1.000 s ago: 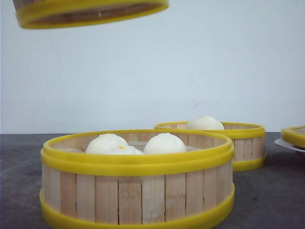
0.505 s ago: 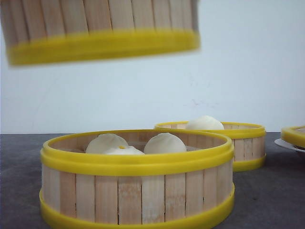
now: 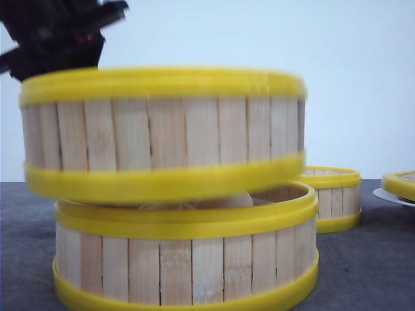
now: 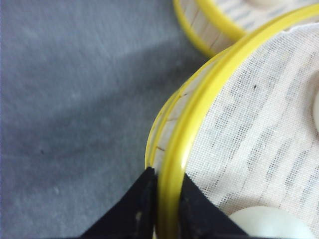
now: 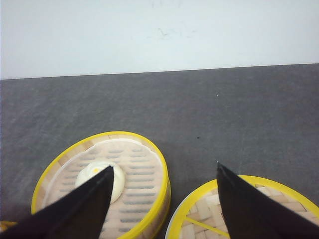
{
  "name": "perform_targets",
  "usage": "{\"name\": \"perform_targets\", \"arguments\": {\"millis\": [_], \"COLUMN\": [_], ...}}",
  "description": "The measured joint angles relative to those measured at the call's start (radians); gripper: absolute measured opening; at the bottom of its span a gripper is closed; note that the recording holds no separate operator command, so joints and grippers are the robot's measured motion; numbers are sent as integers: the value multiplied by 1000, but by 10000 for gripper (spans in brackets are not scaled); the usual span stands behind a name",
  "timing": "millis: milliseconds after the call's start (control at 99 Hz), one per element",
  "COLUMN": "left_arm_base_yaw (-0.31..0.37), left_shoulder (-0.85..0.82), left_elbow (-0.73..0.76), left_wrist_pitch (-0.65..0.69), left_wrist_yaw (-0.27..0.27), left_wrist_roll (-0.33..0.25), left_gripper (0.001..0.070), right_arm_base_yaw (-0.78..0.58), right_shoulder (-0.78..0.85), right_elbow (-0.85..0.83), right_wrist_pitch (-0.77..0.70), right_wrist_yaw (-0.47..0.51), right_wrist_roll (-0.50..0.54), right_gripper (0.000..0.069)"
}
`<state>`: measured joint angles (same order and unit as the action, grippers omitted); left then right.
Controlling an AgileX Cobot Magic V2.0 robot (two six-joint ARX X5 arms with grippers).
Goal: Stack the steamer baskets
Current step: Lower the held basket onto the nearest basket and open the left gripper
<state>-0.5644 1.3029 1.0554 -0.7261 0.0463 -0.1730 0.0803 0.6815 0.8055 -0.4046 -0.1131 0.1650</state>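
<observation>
The left gripper [image 4: 167,199] is pinching the yellow rim of the upper steamer basket [image 3: 162,133], one black finger on each side of the wall. That basket is hanging just above the lower steamer basket [image 3: 188,259] at the front of the bench [image 3: 363,272], offset a little toward the robot's left, its bottom rim level with the lower one's top rim; whether they are touching cannot be told. In the left wrist view the held basket is lined with white cloth [image 4: 249,124], and parts of two pale buns are showing, one bun [image 4: 271,224] right by the fingers. A pale bun is only just peeking out of the lower basket.

Behind on the right a third basket [image 3: 334,197] is sitting on the bench; the right wrist view is showing one white bun [image 5: 99,177] with a yellow dot lying inside it. At the far right a fourth basket [image 3: 401,183] is resting on a white plate [image 3: 389,196]; its contents are out of sight. That is making four baskets in all.

The right gripper [image 5: 162,199] is hovering spread wide above those two, holding nothing.
</observation>
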Motion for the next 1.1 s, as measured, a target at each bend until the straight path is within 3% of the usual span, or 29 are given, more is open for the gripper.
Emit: {"name": "perform_targets", "arguments": {"millis": [1101], "left_arm_base_yaw": [1], "left_shoulder": [130], "left_elbow": [8], "left_wrist_pitch": [108], "left_wrist_yaw": [25], "left_wrist_roll": [0], "left_gripper": [29], "right_arm_base_yaw": [19], "right_shoulder": [16], "right_elbow": [0], "right_wrist_pitch": [-3], "right_wrist_yaw": [0], "right_wrist_roll": [0], "right_gripper": [406]}}
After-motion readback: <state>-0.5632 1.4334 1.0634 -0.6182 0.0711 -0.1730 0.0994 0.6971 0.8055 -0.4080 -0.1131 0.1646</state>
